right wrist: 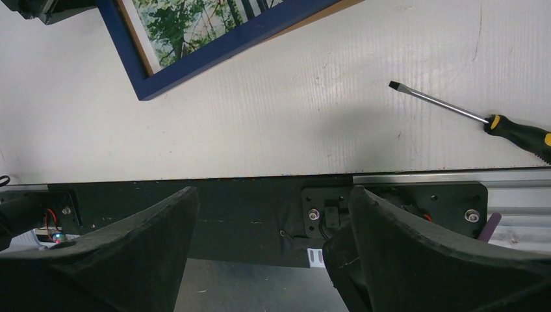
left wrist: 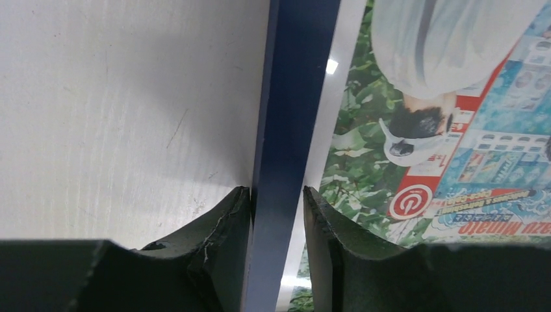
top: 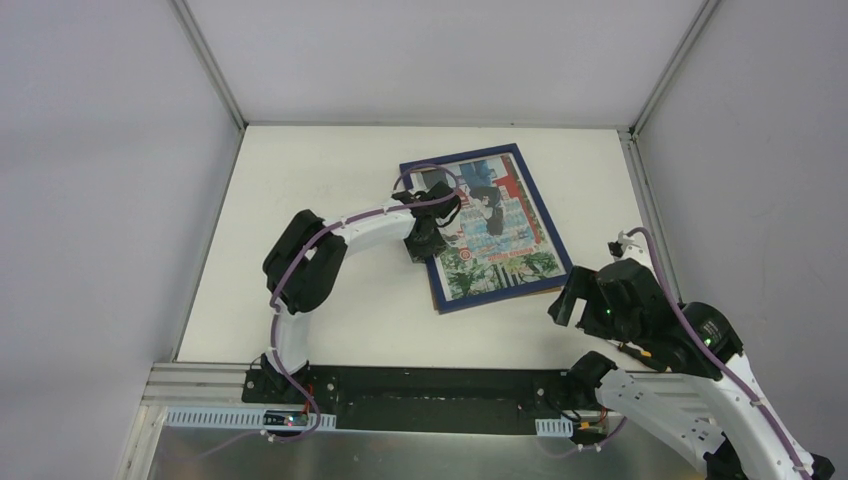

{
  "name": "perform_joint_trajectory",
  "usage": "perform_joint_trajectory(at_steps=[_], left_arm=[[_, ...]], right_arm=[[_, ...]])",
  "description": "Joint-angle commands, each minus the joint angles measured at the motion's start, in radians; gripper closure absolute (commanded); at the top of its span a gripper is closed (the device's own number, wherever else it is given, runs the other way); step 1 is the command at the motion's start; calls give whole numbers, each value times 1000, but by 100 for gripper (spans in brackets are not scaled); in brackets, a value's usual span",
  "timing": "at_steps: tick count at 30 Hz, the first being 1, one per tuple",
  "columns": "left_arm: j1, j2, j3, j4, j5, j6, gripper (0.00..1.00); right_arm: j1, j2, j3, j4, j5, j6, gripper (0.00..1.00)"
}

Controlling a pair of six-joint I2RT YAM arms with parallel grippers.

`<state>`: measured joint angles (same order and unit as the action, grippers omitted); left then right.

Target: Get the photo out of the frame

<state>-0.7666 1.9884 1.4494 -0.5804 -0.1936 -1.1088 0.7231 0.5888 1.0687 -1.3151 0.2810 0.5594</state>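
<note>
Left arm reaches from the near-left base in an arc over the white tabletop (top: 320, 200). Left claw (top: 425, 235) is down at the left side bar of the frame (top: 505, 288). In the left wrist view the left claw (left wrist: 276, 195) is drawn narrow, straddling that dark-blue bar (left wrist: 292, 97): one finger is on the outer, tabletop side and the other on the inner side over the glass, both tips touching the bar, gripping it. The frame lies flat, right of the tabletop's centre and nearer the far edge than the near one, turned askew so its near-left corner points toward the arm bases. The photo (top: 490, 225) sits inside it under glass. It is a colourful print with green foliage, red and pale-blue blocks and a figure in white (left wrist: 455, 130). A thin brown strip (right wrist: 325, 12) shows along the outside of the frame's near bar (right wrist: 240, 42), toward the right corner. Right claw (top: 570, 300) hangs near the tabletop's near-right corner, apart from the frame. In its wrist view the right claw (right wrist: 273, 195) is spread wide with nothing between the fingers, above the black base plate (right wrist: 247, 208) along the near edge. A flat-blade screwdriver (right wrist: 471, 114) with a black-and-yellow handle lies on the tabletop at far right, close to the near edge, with its tip pointing toward the frame.
</note>
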Motion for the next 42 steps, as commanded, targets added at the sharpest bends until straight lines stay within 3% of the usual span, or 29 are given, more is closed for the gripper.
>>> perform_joint_trajectory(at_steps=[1,7,11,21,30,38,42], left_arm=[[-10,13,-23,4,-8,-10,67],[-9,9,9,7,24,62,92],[-10,-33,49,7,56,120,100],[13,-126,138,7,215,161,100],[119,-256,82,7,216,250,100],[266,-474,-120,-15,165,378,100],[425,-628,-286,-32,154,401,100]], right_arm=[[-5,-4,26,-17,11,-17,13],[-5,-2,22,-5,12,-4,17],[-5,3,25,10,23,10,17],[-5,27,33,31,82,34,16],[-5,68,32,68,86,38,15],[-4,142,48,122,79,29,14],[-5,190,65,153,66,7,14]])
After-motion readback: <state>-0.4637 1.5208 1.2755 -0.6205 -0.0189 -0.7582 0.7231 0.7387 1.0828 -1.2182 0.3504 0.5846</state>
